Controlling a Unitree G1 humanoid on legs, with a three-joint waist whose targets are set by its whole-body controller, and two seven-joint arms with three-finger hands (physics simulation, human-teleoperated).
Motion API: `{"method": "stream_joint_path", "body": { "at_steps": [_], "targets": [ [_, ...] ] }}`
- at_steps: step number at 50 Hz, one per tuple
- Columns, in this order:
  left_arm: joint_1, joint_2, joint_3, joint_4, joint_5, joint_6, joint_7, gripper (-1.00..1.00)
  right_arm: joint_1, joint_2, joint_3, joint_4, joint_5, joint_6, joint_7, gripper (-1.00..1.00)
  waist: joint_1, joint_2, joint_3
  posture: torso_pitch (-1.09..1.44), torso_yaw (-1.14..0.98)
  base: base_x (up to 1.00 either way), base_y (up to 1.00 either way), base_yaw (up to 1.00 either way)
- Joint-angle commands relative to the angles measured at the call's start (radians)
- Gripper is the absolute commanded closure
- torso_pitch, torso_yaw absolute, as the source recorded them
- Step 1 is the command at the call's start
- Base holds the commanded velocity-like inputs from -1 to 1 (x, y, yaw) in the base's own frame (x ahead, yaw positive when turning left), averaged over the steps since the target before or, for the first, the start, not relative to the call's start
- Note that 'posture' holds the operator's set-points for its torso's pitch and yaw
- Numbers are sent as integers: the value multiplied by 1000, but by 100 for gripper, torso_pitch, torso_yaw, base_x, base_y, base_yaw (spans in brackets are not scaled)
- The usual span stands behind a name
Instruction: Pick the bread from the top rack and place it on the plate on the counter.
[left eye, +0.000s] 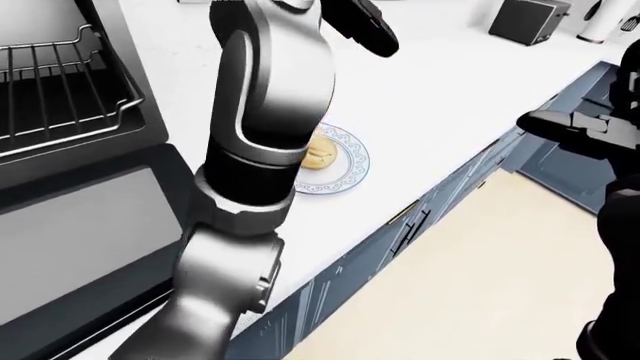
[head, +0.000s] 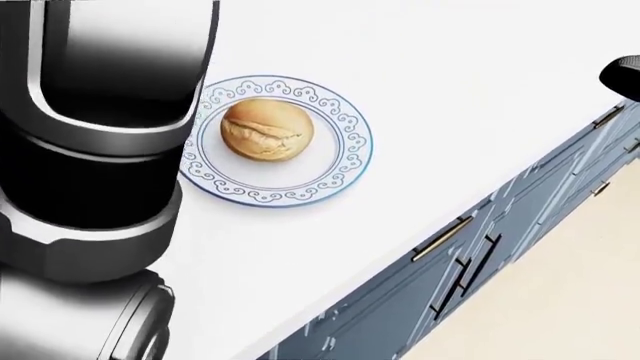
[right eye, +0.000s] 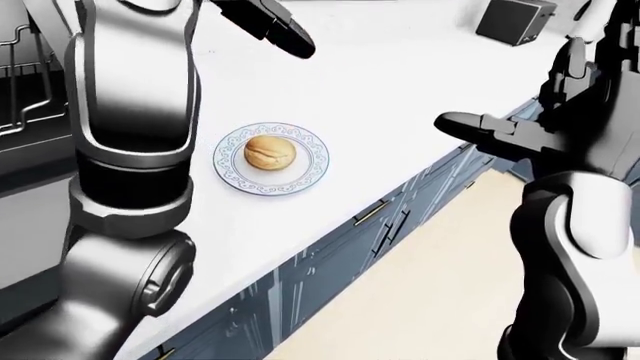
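Glossy metal left arm (right eye: 130, 150) nearest, then one round crusty bread (head: 266, 130) resting on one blue-patterned plate (head: 345, 169) on the smooth white counter (head: 450, 90); left hand (right eye: 275, 30) above, empty, fingers extended; right hand (right eye: 490, 133) open, empty.

Left arm (left eye: 255, 150) fills frame centre, partly hiding bread (left eye: 321, 152) on plate (left eye: 345, 166); left hand (left eye: 365, 26) (fingers extended) at top; wire rack (left eye: 55, 90) upper left; right hand (left eye: 570, 127) at right edge
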Motion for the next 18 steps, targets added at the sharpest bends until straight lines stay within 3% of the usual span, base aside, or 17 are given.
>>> {"method": "stream_joint_path", "body": {
  "at_steps": [1,18],
  "targets": [
    [-45,7,9,-23,26,-21,-12,-100,-21,-16,-12,-22,-5,-23,1,-100,-1,-2,-23,0,-66,0,0,0],
    [-79,65,10,-189,189,81,-204,-100,-35,-17,-10,-27,-5,-10,-5,-100,-3,0,-17,0,-66,0,0,0]
  ]
}}
